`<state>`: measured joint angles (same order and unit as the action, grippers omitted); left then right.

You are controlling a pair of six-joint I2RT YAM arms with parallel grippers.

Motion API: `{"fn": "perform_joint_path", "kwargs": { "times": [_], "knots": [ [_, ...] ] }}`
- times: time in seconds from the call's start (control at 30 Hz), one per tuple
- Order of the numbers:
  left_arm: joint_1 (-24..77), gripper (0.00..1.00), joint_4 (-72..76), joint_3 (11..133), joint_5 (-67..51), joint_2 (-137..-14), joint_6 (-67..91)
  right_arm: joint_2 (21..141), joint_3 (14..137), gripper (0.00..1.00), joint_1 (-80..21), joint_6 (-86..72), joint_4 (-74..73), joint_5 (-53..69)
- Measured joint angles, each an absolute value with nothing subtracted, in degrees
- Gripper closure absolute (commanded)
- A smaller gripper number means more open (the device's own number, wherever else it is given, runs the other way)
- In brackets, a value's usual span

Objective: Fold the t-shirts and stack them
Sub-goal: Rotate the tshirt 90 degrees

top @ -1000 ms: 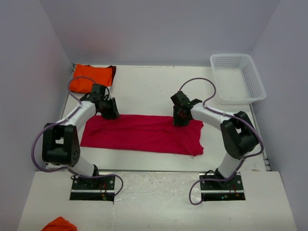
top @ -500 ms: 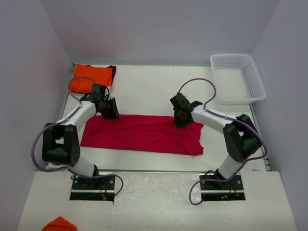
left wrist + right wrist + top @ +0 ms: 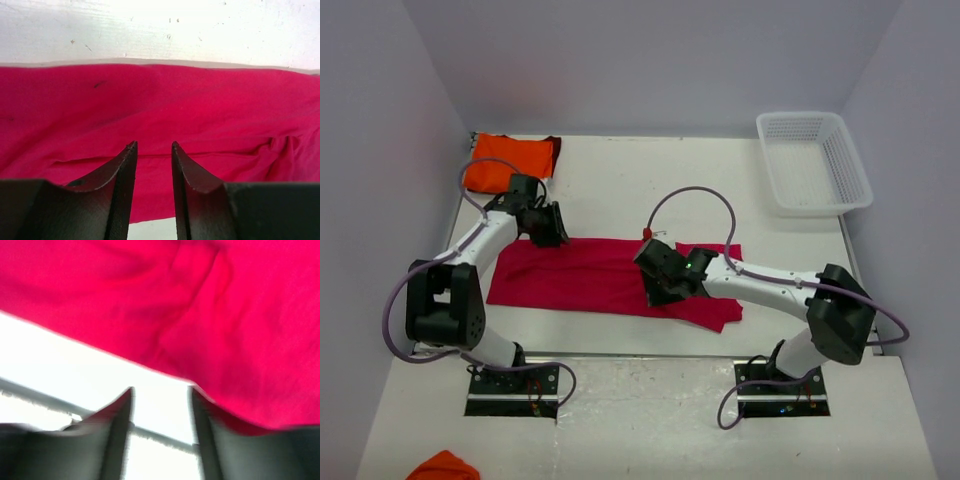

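Note:
The crimson-pink t-shirt (image 3: 605,275) lies flat as a long strip across the middle of the table. My left gripper (image 3: 551,231) hovers at its back left corner, jaws a little apart with nothing between them; in the left wrist view (image 3: 152,145) the shirt (image 3: 160,110) fills the frame below it. My right gripper (image 3: 654,288) is low over the shirt's middle near its front edge. It is open in the blurred right wrist view (image 3: 161,390), with bare table between the fingers and shirt (image 3: 210,315) beyond. The orange t-shirt (image 3: 508,160) lies folded at the back left corner.
A white lattice basket (image 3: 814,160) stands at the back right. A second orange cloth (image 3: 444,467) lies off the table at the bottom left. Walls close in the table on the left, back and right.
My right gripper has swung from the shirt's back right edge forward and left to its middle near the front edge. The shirt's right part looks slightly shifted. The left arm has not moved.

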<state>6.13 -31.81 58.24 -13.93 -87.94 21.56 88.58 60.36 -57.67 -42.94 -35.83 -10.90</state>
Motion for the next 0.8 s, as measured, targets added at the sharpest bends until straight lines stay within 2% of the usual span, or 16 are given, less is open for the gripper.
{"fn": "perform_joint_path", "kwargs": {
  "times": [0.03,0.07,0.17,0.27,0.33,0.37,0.43,0.6,0.8],
  "knots": [
    [6.13,0.64,-31.79,58.24,-13.93,-87.66,21.52,87.94,60.01,0.34,-58.85,-43.77,-36.29,-11.03],
    [6.15,0.68,-31.79,58.24,-13.98,-87.35,21.43,87.05,59.42,0.32,-59.83,-44.93,-36.71,-11.31],
    [6.81,0.73,-31.77,58.26,-15.18,-86.59,21.37,84.29,58.59,0.3,-60.77,-47.68,-39.48,-14.0],
    [9.85,0.87,-30.96,58.28,-17.41,-86.24,21.3,81.76,58.98,0.31,-60.64,-50.54,-44.25,-19.29],
    [13.76,0.98,-30.55,59.2,-19.42,-86.61,21.1,79.7,60.05,0.41,-60.62,-52.45,-48.56,-23.55],
    [16.03,1.0,-30.57,60.38,-20.49,-87.39,20.86,78.35,60.69,0.54,-60.58,-52.93,-50.19,-25.28],
    [22.09,1.0,-30.06,65.3,-22.59,-91.09,20.08,74.89,62.04,1.0,-60.2,-53.56,-52.9,-28.4],
    [36.4,1.0,-27.86,82.21,-28.16,-107.81,18.79,66.11,65.17,1.0,-56.31,-54.39,-56.62,-32.71],
    [44.62,1.0,-31.62,99.59,-29.3,-127.52,17.1,60.82,65.25,1.0,-53.45,-54.17,-60.45,-33.95]
  ]
}}
